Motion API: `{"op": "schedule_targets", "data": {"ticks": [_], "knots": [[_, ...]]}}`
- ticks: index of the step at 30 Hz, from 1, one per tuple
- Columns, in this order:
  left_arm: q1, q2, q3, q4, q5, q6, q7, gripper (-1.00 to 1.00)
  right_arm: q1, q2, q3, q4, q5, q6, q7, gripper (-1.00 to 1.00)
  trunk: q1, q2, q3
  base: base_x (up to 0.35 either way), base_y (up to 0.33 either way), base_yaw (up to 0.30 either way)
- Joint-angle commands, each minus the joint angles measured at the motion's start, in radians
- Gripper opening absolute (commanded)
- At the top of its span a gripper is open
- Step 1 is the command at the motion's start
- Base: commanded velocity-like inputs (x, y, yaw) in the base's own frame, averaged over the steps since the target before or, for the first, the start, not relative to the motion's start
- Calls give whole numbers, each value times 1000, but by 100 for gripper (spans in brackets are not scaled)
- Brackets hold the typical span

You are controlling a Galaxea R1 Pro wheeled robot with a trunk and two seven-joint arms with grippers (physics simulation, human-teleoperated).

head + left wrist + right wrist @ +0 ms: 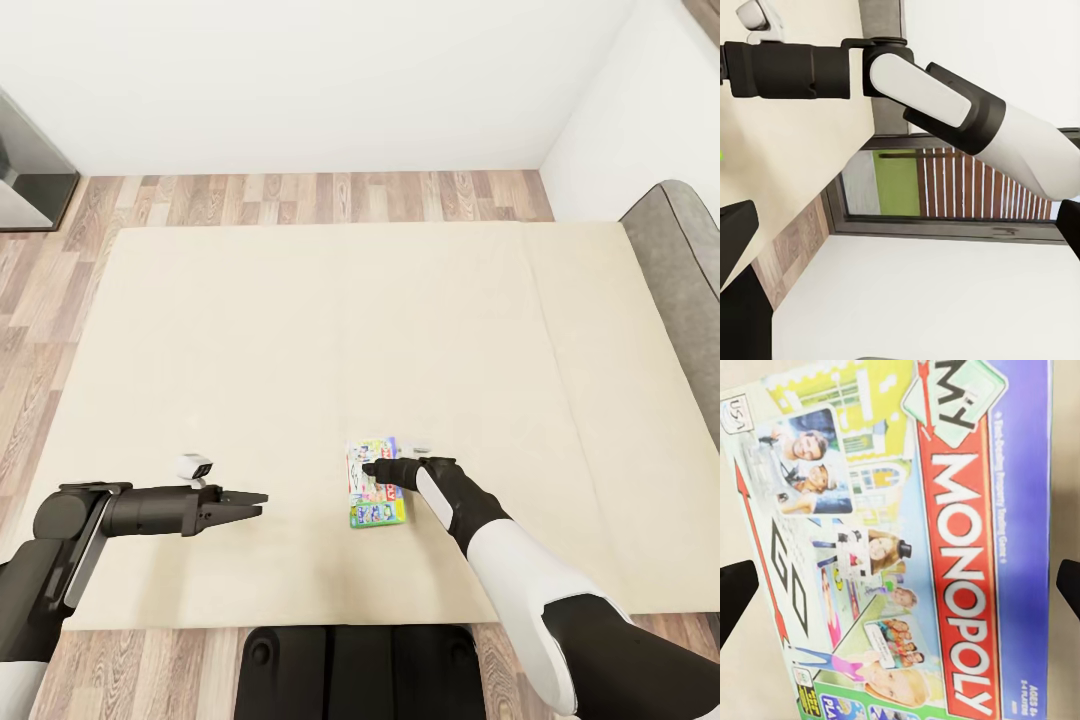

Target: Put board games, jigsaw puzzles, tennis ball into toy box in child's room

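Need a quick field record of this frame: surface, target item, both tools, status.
surface: bed, beige mattress, grey headboard at its right end
target: board game, "My Monopoly" box, lying flat near the bed's near edge
right tool: open, directly over the box, fingers spread to either side of it
left tool: over the mattress, apart from the box, holding nothing; open or shut unclear
status: box not yet gripped
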Motion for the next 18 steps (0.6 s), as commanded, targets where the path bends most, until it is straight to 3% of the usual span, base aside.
{"op": "schedule_targets", "data": {"ticks": [1,8,14,18], "knots": [[0,0,0,0,0,11,-4,100,0,0,1,-1,-4,4,-1,100,1,-2,-1,0,0,0],[0,0,0,0,0,11,-4,100,0,0,1,-1,-4,4,-1,100,1,-2,-1,0,0,0],[-25,-3,0,-15,7,-23,-4,100,-34,0,15,-7,-7,5,2,100,1,-2,-1,0,0,0],[-11,-22,-4,-8,6,-46,-4,100,-16,0,16,12,-5,4,1,100,1,-2,-1,0,0,0]]}}
